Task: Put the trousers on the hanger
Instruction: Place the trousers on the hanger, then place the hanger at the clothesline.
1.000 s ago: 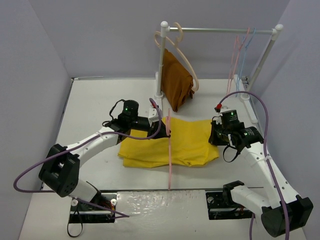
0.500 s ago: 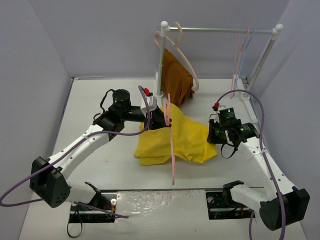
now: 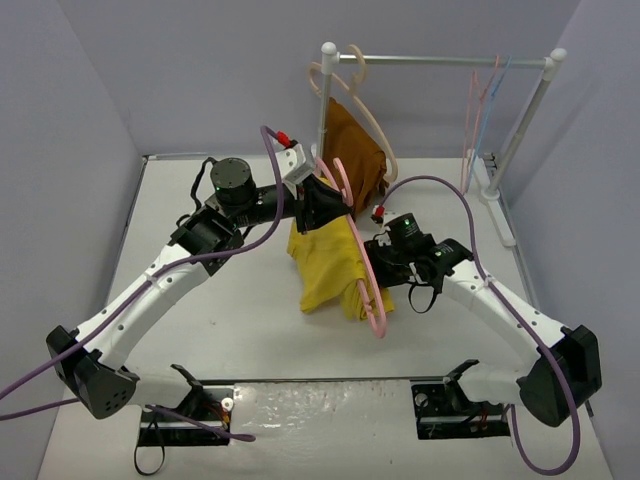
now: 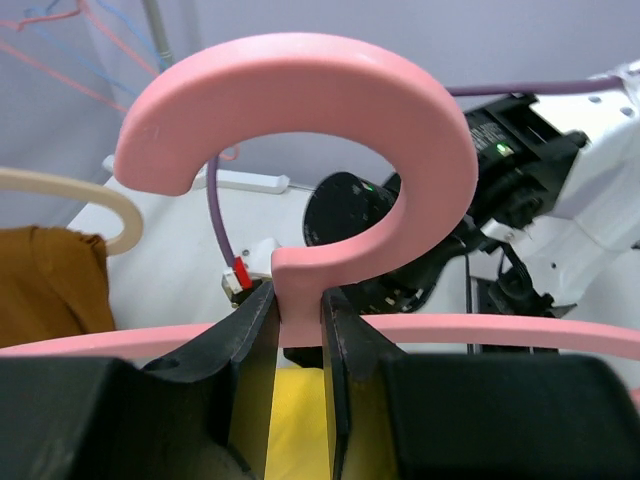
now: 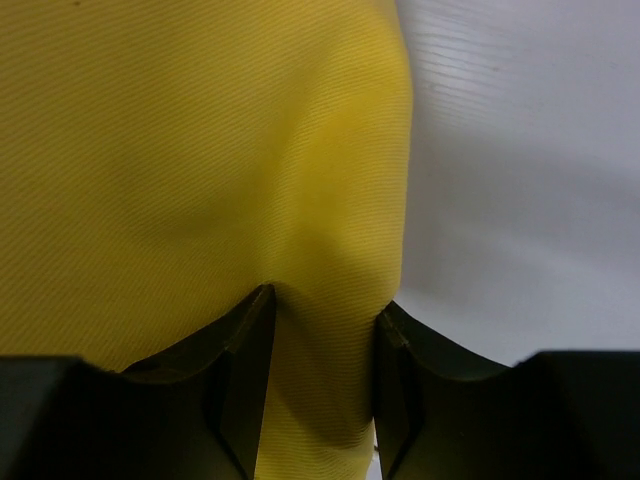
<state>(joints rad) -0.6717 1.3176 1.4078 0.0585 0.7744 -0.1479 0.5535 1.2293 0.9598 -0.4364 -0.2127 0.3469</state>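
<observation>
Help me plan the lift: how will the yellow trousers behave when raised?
Probably floppy: the trousers hang bunched in soft folds beside the hanger, keeping no shape. Likely light, as one thin hanger pinched in the left gripper seems to lift part of them. They might slip along the smooth plastic.

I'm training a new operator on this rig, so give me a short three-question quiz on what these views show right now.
1. True or false: the left end effector is shut on the pink hanger's neck, just below its hook.
2. Where is the rust-brown cloth? A) on the pink hanger B) on the beige hanger on the rail C) in the left end effector
3. Which fabric lies between the right end effector's fingers?
Key: 1 true; 2 B; 3 the yellow trousers.
</observation>
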